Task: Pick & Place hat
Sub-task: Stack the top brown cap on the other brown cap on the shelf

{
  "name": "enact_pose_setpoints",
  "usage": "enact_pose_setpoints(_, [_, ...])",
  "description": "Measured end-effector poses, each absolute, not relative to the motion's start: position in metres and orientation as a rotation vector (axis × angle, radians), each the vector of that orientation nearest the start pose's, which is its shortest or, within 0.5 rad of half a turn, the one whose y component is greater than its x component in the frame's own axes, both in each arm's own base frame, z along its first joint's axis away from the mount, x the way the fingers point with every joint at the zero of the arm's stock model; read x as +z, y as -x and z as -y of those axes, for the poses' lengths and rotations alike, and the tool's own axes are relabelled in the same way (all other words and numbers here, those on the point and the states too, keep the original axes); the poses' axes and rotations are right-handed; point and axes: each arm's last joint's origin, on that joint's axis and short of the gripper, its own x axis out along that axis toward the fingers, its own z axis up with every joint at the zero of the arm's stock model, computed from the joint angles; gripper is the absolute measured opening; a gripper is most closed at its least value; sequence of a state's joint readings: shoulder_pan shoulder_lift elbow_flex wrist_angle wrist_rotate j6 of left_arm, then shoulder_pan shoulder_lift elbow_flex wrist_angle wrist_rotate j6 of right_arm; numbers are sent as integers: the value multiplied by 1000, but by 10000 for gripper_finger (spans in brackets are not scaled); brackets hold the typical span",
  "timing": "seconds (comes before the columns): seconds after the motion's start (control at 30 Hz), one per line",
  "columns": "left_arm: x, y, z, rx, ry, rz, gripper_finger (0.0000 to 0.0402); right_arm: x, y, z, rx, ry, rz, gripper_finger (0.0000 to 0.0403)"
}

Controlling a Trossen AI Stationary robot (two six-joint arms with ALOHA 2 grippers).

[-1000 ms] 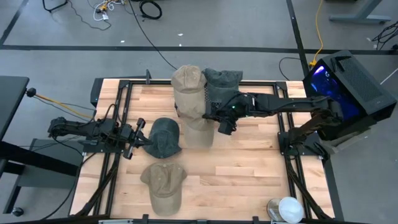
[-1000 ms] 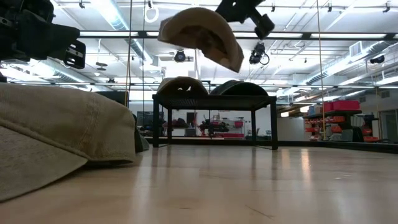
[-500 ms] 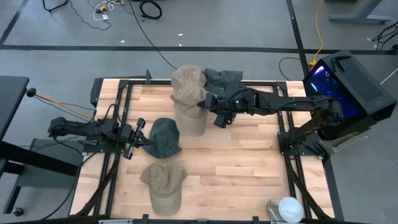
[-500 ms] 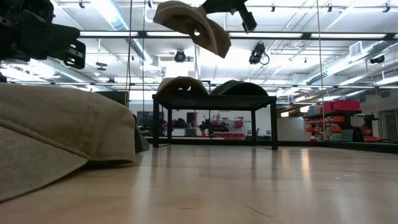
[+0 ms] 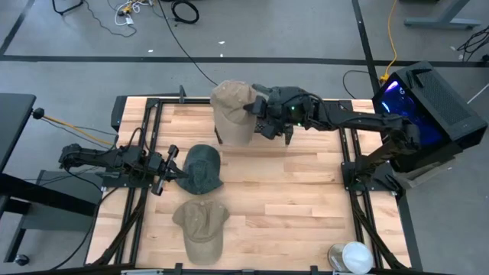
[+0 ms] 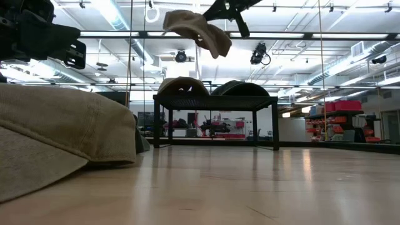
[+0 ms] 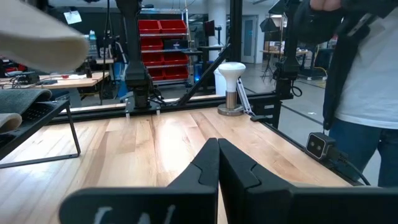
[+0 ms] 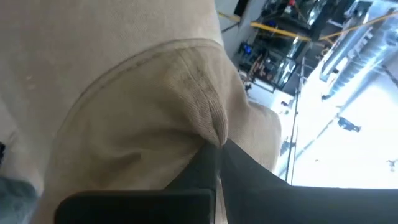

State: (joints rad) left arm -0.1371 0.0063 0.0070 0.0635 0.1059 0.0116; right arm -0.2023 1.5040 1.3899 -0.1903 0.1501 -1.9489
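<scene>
The right gripper (image 5: 260, 122), pinched on the tan cap's (image 5: 231, 114) fabric, holds it high over the black rack (image 6: 215, 100) at the table's far edge, and should lower it squarely onto the tan cap already there, while the clenched left gripper (image 5: 174, 173) waits.

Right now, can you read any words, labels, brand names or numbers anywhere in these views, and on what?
None can be read.
Tan hat held by the right gripper: no logo or lettering shows.
Red bins in the room behind: any labels are too small to read.
Black box with the purple glow: no readable text.
</scene>
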Motion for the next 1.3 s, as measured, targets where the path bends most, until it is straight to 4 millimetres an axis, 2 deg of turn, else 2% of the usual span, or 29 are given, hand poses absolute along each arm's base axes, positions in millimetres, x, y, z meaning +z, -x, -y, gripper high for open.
enact_pose_setpoints(0.27, [171,-96,16,-242,-11,66,3,364,-342,94,35,1968,-584,4])
enact_pose_setpoints(0.63, [172,-96,16,-244,-10,68,3,338,-363,119,8,1972,-653,4])
enact_pose_setpoints(1.0, [172,-96,16,-245,-11,67,3,334,-356,134,32,1973,-718,6])
enact_pose_setpoints(1.3, [172,-96,16,-245,-11,67,3,334,-355,139,48,1947,-681,7])
